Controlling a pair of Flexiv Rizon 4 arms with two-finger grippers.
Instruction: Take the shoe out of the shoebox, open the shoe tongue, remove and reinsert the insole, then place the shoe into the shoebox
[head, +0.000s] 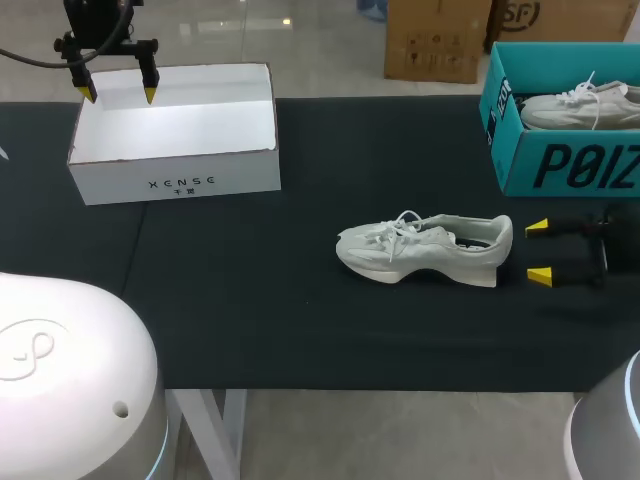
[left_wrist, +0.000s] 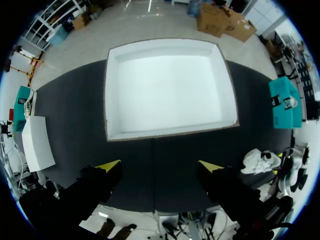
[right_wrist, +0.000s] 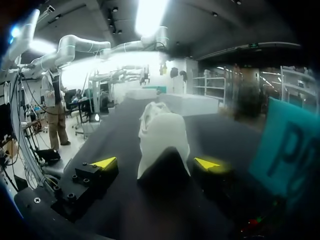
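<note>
A white sneaker (head: 425, 247) lies on its sole on the black mat, toe toward the left, heel toward my right gripper (head: 539, 251). That gripper is open, level with the table, just behind the heel and apart from it. The right wrist view shows the sneaker (right_wrist: 161, 135) heel-on, ahead of the open right gripper (right_wrist: 156, 163). The white shoebox (head: 175, 132) stands open and empty at the back left. My left gripper (head: 118, 93) hangs open over its far left part. From the left wrist view the shoebox (left_wrist: 167, 87) lies below and ahead of the left gripper (left_wrist: 160, 164), and the sneaker (left_wrist: 260, 161) shows off beside it.
A teal shoebox (head: 560, 120) with another white shoe (head: 580, 105) in it stands at the back right, close beside my right arm. The black mat (head: 250, 300) covers the table to its front edge. A white box lid (left_wrist: 37, 142) lies off the mat's end.
</note>
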